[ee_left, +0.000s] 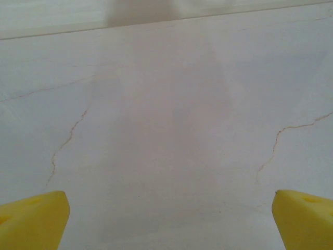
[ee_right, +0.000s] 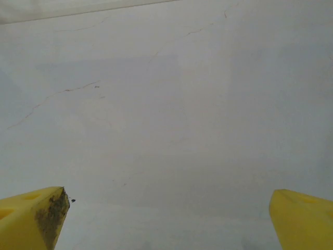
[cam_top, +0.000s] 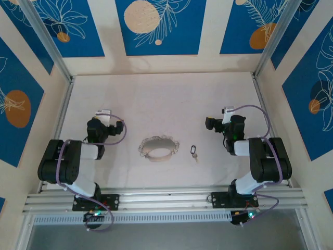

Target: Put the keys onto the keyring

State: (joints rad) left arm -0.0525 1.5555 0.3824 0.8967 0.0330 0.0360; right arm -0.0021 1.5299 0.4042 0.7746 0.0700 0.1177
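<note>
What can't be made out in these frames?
keys, top view: too small to count or to see a hole.
keyring, top view: too small and blurred to find its opening.
left pincer and right pincer, wrist views: fingers cut off by the bottom edge.

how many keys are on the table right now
1. The key lies flat on the table, just below the keyring's tag and seemingly attached to it. No other key shows on the loop, though something that small could be missed there.
</note>
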